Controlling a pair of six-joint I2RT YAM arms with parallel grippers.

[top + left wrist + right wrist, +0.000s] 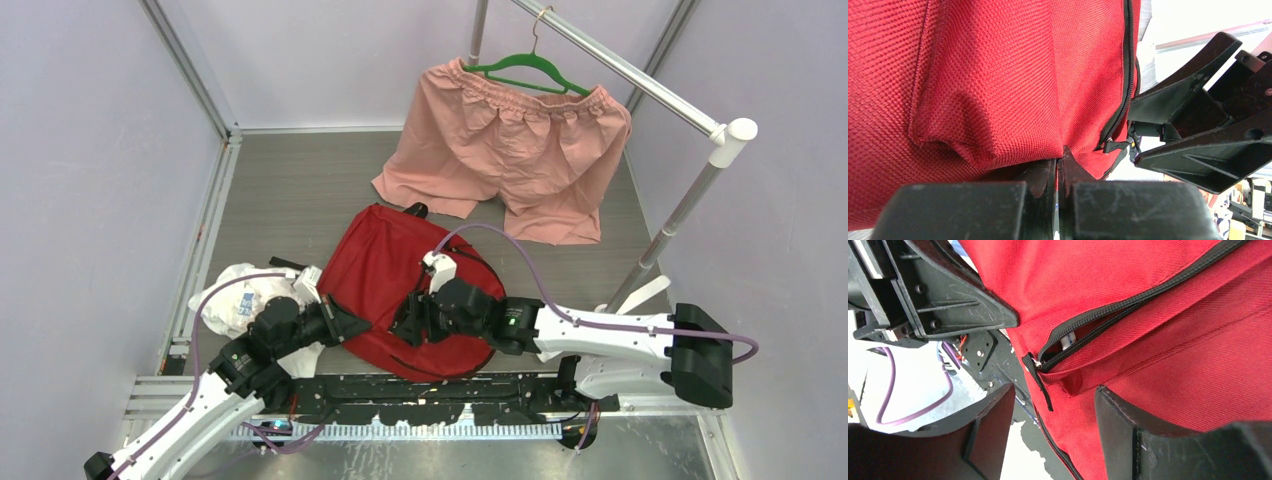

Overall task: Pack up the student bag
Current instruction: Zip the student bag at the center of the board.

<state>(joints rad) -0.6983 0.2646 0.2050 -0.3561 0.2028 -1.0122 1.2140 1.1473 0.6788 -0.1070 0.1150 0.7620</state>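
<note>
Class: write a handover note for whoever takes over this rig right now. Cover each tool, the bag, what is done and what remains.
Left tool: shut, pinching fabric of the red bag.
Right tool: open, straddling the zip pull, not gripping it.
Bag: flat on the table, between the arms.
Done: bag held; zip open a short way.
To do: grip pull, open zip, pack.

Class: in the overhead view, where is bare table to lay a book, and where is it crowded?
Bare: far-left table between wall rail, pink shorts and student bag; also between bag and rack pole. Crowded: near edge, left tool and right tool at the bag.
</note>
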